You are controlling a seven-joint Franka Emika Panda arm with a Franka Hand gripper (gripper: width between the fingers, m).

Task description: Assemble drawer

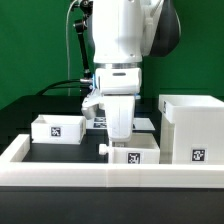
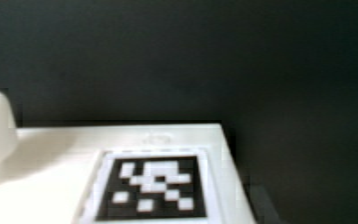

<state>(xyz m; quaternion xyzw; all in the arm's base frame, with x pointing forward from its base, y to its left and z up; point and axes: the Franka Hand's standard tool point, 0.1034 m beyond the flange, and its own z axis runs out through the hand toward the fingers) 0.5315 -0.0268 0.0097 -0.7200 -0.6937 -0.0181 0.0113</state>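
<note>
Left of frame: small tray [image 1: 57,128], idle. Centre: gripper [image 1: 118,133] hangs directly over second tray [image 1: 135,153], at its near-left end; jaws spread or pinching, can't tell. Right: housing [image 1: 192,130], close beside that tray.

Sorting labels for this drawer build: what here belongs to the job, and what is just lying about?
Job: housing, tray by the gripper, other tray, gripper.
Lying about: marker board, table rim.
</note>
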